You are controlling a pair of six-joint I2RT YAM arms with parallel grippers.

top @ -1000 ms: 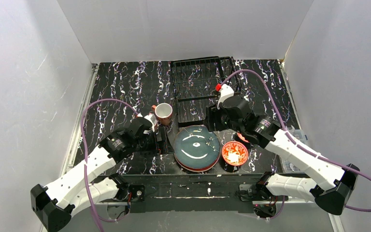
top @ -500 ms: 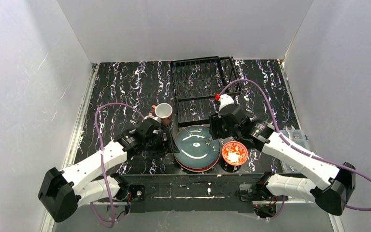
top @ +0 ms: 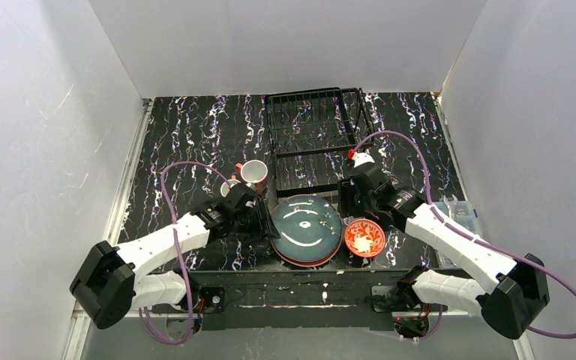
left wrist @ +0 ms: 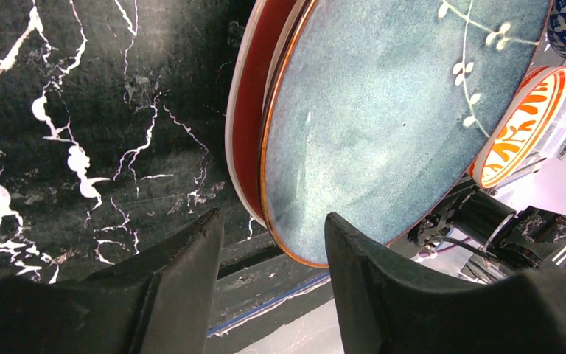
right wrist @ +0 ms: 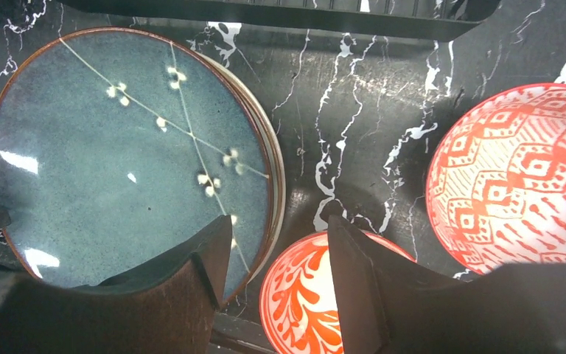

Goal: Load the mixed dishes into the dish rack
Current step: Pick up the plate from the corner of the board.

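Plate stack: dark teal plate on top.
Left gripper: fingers spread, the stack's left rim between them.
Right gripper: fingers spread over the stack's right rim.
Red-patterned bowls: just right of the stack.
Mug: beyond the stack's left side.
Dish rack: beyond the stack.

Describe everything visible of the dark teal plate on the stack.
The dark teal plate is round and looks like glazed ceramic: a speckled blue-green face with white twigs and blossoms, and a brown rim. It lies flat, face up, atop a stack of plates, a red plate showing below. The open left tool is at its left rim, the open right tool at its right rim; contact cannot be told.
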